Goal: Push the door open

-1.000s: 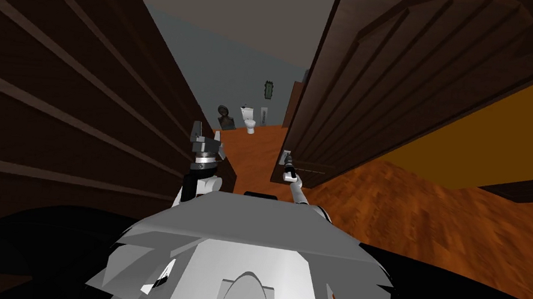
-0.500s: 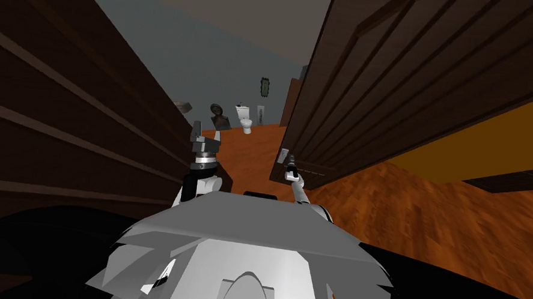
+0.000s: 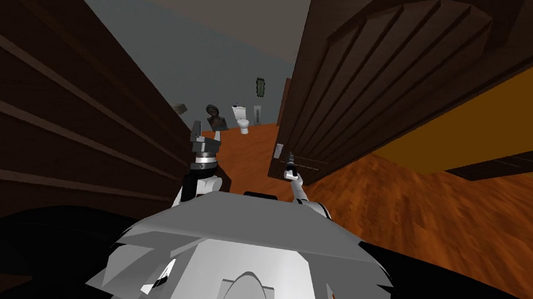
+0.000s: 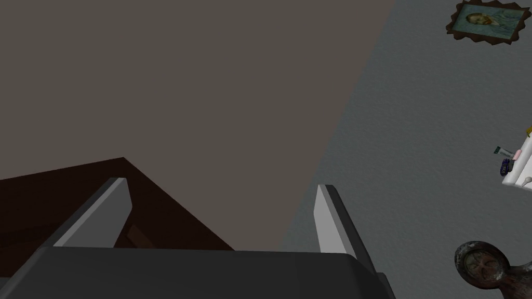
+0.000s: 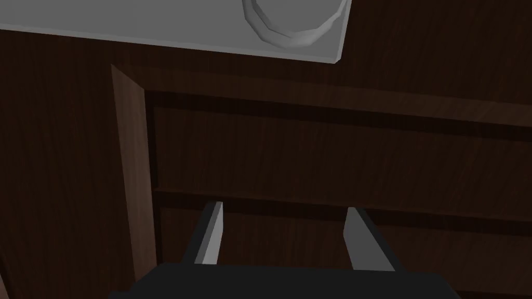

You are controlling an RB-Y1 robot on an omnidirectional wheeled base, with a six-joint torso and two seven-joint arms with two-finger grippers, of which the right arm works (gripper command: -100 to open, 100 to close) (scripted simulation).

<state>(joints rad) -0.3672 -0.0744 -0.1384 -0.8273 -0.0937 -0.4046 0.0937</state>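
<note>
right wrist view has the right gripper (image 5: 284, 207), fingers spread and empty, close against the dark brown door (image 5: 311, 145) near its grey handle plate (image 5: 171, 26). the door stands ajar ahead-right. left gripper (image 4: 222, 185) is raised, fingers likewise apart.

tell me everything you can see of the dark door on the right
Dark brown, wood-grained door, with an arched grooved panel above and horizontal rails lower down. A grey plate with a round handle sits near its free edge. It stands ajar. The open right pincer points at its lower panel beside the plate; contact unclear.
</note>
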